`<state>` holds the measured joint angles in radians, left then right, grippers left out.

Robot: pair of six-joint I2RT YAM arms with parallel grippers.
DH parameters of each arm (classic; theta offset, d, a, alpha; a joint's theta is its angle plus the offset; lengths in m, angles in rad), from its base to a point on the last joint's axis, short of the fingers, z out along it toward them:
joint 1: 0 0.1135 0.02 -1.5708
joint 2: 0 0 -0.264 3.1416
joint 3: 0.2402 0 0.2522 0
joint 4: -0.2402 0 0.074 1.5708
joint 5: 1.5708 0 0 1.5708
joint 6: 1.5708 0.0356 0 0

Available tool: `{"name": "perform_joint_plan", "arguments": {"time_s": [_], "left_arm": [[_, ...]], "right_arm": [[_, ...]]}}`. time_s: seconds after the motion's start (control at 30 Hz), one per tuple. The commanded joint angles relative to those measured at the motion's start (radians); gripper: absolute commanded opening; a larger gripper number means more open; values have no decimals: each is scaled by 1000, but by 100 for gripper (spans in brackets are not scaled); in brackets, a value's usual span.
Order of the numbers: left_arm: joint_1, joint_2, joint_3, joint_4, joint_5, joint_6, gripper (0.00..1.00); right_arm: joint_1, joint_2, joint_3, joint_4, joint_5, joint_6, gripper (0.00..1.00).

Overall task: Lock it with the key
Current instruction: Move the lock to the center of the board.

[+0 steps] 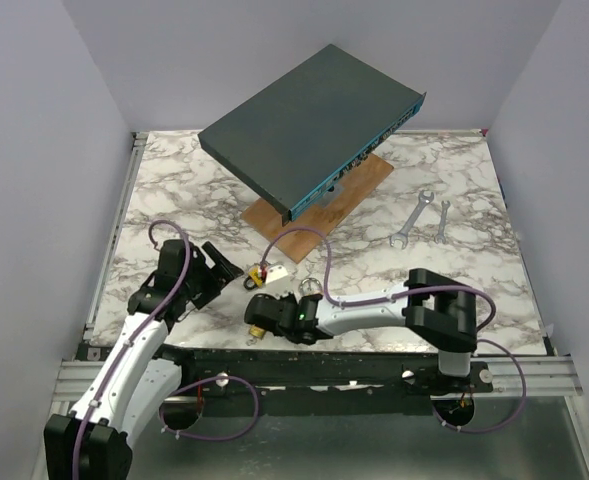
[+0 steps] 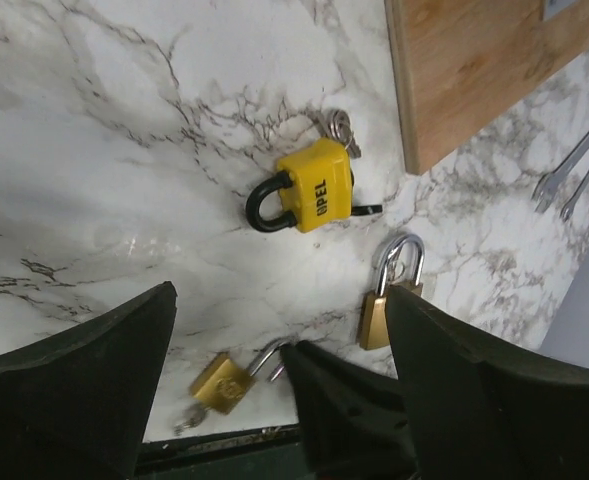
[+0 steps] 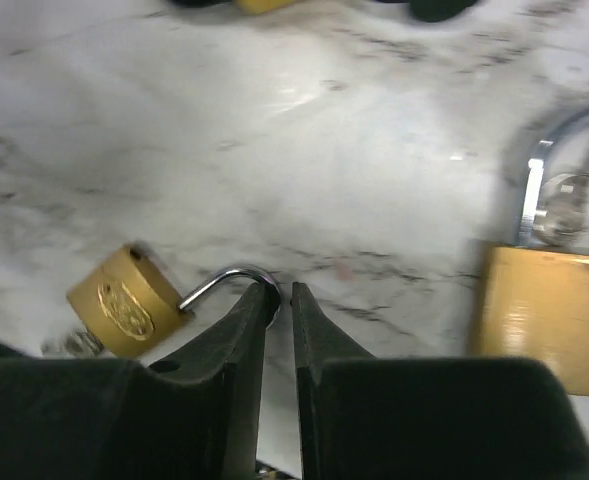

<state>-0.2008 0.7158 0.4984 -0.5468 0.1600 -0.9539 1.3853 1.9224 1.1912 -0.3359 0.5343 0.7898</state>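
Against right gripper (image 3: 281,292) tips | small brass padlock (image 3: 126,305), open shackle end

The place I operate from far away is a robotics lab test cell: the table (image 1: 444,255) with a marble-pattern top is closed in by plain white walls (image 1: 34,150) on three sides, and an aluminium rail (image 1: 544,372) runs along its near edge. On it lie two wrenches (image 1: 411,220), some padlocks (image 2: 314,185) and a dark flat device (image 1: 309,130), maybe a network switch, tilted over a wooden board (image 1: 359,190).
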Motion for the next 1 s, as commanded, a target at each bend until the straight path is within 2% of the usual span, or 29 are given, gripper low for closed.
{"name": "perform_joint_plan", "arguments": {"time_s": [0.0,0.17,0.3,0.43,0.5,0.6,0.7,0.97], "left_arm": [[-87,49,-17,86,53,0,82],[-278,140,8,119,-2,25,77],[-380,201,-10,159,-18,81,75],[-477,259,2,143,-100,131,73],[-524,298,16,159,-123,165,73],[-620,382,79,144,-189,209,74],[-702,462,142,135,-237,236,75],[-828,657,285,98,-306,331,76]], "right_arm": [[-75,-29,-136,-87,40,47,16],[-127,-105,-220,-65,55,39,11],[-166,-176,-282,-37,47,23,7],[-179,-256,-328,11,31,4,7],[-180,-288,-337,34,20,-7,13],[-180,-335,-326,42,16,-18,30],[-181,-407,-307,16,38,-14,42],[-192,-651,-310,-236,243,143,45]]}}
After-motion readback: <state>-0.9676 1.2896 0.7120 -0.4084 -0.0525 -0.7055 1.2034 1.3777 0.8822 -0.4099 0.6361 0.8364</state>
